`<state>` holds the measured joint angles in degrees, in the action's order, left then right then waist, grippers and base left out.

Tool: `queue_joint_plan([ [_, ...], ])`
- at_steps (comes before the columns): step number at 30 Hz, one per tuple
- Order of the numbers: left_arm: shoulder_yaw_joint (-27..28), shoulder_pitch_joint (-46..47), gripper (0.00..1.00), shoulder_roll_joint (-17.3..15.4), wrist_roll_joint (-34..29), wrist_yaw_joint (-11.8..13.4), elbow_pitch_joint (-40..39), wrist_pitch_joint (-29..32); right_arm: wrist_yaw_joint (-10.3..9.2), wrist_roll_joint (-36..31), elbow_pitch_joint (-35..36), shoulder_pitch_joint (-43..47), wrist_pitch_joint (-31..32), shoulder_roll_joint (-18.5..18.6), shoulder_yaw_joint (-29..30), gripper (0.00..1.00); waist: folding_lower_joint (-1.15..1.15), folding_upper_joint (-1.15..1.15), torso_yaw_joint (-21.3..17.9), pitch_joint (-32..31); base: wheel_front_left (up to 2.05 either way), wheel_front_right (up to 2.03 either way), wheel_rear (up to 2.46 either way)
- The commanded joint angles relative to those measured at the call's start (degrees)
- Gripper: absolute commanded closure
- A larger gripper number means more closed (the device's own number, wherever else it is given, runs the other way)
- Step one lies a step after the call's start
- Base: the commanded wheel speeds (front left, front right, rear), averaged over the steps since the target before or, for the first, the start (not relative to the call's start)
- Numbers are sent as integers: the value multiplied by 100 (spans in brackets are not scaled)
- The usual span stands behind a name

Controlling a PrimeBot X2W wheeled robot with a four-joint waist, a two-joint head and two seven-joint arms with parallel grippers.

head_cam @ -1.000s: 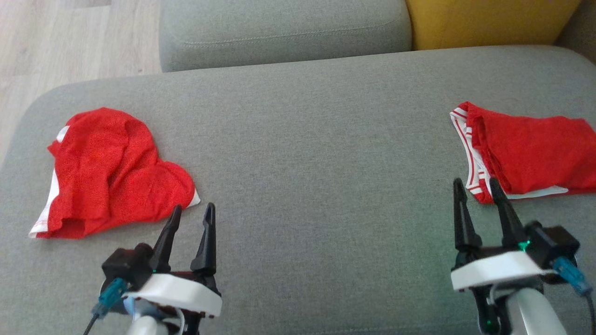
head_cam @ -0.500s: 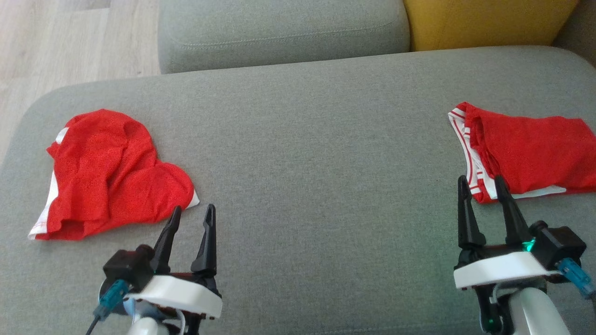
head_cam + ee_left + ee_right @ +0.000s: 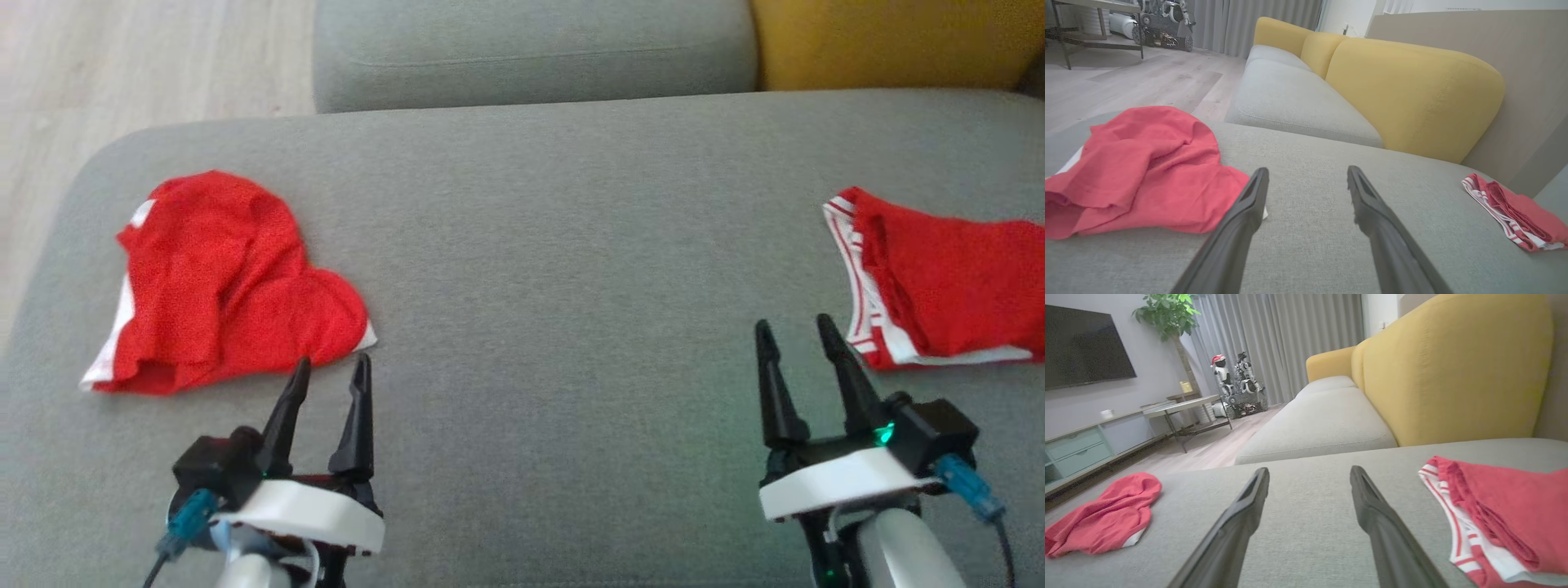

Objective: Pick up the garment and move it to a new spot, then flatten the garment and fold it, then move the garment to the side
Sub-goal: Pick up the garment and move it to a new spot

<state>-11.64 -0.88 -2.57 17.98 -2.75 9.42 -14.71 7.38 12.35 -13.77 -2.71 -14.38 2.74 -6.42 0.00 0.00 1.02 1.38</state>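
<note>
On left of grey sofa seat (image 3: 555, 245) — crumpled red garment (image 3: 233, 286), loose heap. Just near of its right edge, left gripper (image 3: 333, 362): fingers spread wide, nothing held. Further right, right gripper (image 3: 793, 324) — also spread wide, empty. Beside it at seat's right end, folded red garment (image 3: 955, 286), white striped band showing.

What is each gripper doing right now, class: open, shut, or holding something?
Left gripper: open, holding nothing, near the crumpled red garment.
Right gripper: open, holding nothing, near the striped red garment.
</note>
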Motion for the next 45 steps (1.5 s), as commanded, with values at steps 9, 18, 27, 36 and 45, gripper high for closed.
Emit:
queue_joint_plan([
  [9, 392, 307, 0, -31, 12, 33, -286, -29, 11, -26, 22, -311, -62, 14, -561, 0, 0, 0, 817, -1, 0, 0, 0],
  [18, 430, 251, 0, -31, 80, 93, -321, -29, 11, -43, -110, -345, -62, 14, -747, 0, 0, 0, 1581, 14, 0, 0, 0],
  [27, 436, 178, 0, -31, 106, 67, -301, -29, 11, -30, -198, -365, -62, 14, -840, 0, 0, 0, 2000, -26, 0, 0, 0],
  [36, 535, 171, 0, -31, 80, 76, -284, -29, 11, 39, -206, -301, -62, 14, -891, 0, 0, 0, 2049, -94, 0, 0, 0],
  [45, 847, 373, 0, -32, 1, -72, -58, -29, 11, -13, -198, -373, -49, 14, -894, 0, 0, 0, 1862, 105, 0, 0, 0],
])
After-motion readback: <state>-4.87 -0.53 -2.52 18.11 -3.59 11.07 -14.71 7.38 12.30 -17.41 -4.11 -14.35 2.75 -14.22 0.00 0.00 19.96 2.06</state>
